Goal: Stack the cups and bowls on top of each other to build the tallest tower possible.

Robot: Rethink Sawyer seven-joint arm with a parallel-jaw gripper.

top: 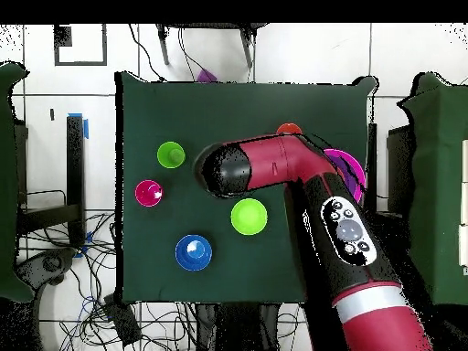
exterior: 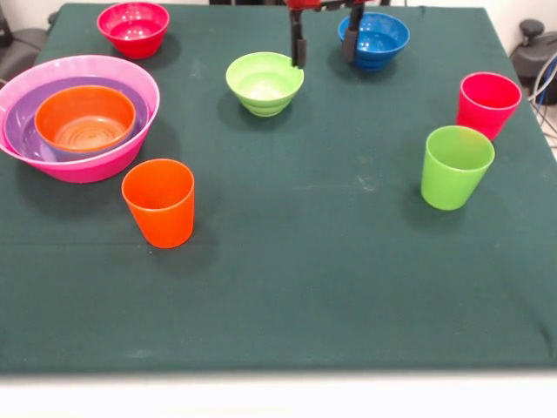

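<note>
The claw (exterior: 325, 48) hangs empty, its two dark prongs spread apart between the glossy lime green plastic bowl (exterior: 265, 83) and the dark blue bowl (exterior: 374, 39). The tower (exterior: 80, 117) is barely begun — orange bowl in purple in wide pink. Red-pink bowl (exterior: 133, 28) and three tapered tumblers — orange (exterior: 159, 202), green (exterior: 455, 166), red-pink (exterior: 487, 104) — stand loose; nothing blocks them.

The gripper (exterior: 325, 48) hung open between the lime green bowl (exterior: 265, 83) and the dark blue bowl (exterior: 374, 40), both upright. Well off to the green bowl's side stood the red-pink bowl (exterior: 133, 28) and the tower (exterior: 78, 117): orange bowl inside purple inside pink. The orange cup (exterior: 158, 202), green cup (exterior: 455, 166) and red-pink cup (exterior: 487, 104) stood upright, apart.
</note>
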